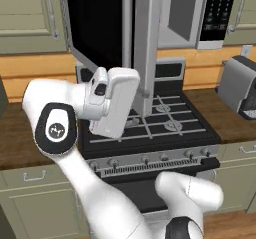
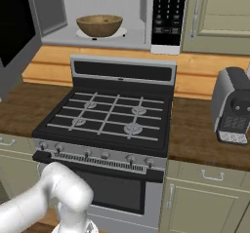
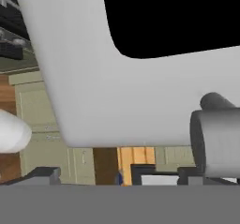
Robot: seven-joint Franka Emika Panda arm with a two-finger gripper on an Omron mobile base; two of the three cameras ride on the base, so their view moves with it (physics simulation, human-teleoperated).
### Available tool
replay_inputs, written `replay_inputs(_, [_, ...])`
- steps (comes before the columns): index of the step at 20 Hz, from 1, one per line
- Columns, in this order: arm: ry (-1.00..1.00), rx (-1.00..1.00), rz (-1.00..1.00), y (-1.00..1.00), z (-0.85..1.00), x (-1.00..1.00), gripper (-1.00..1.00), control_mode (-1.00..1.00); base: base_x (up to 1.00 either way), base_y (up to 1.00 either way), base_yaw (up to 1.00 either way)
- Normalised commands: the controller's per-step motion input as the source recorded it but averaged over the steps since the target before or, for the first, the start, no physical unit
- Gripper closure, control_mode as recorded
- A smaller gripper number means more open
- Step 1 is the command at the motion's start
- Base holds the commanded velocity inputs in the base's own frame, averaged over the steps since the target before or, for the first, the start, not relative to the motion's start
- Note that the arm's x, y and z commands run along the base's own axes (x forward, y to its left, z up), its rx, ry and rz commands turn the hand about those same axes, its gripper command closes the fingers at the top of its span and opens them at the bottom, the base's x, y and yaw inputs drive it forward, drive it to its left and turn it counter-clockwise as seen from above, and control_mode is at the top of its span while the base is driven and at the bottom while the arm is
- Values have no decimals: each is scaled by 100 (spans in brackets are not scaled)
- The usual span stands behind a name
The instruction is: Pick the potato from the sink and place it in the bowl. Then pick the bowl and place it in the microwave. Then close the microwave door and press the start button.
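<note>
Two steps look done: the bowl (image 2: 99,26) sits on the turntable inside the microwave (image 2: 97,41); its contents are hidden. Left: swing the microwave door (image 3: 117,92) shut, press start. Spread wide and empty, the gripper (image 3: 119,176) hovers beside its handle (image 3: 216,134).

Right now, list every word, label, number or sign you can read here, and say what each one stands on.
Nothing can be read as text.
Microwave keypad panel: rows of pale marks on the buttons, too small and blurred to read.
Arm joint cap: a white emblem on black, a sign, not letters.
Stove knobs, coffee machine: no legible markings.
</note>
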Motion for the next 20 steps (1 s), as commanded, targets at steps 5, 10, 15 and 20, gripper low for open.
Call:
replay_inputs(5, [7, -6, 47, -97, -30, 54, -100, -100, 0, 0, 0])
replay_inputs(10, [12, -4, 43, -75, -1, 80, -100, -100, 0, 0, 0])
replay_inputs(15, [14, -6, 14, -10, 0, 100, -100, -100, 0, 0, 0])
replay_inputs(20, [26, 0, 0, -16, 2, 100, -100, -100, 0, 0, 0])
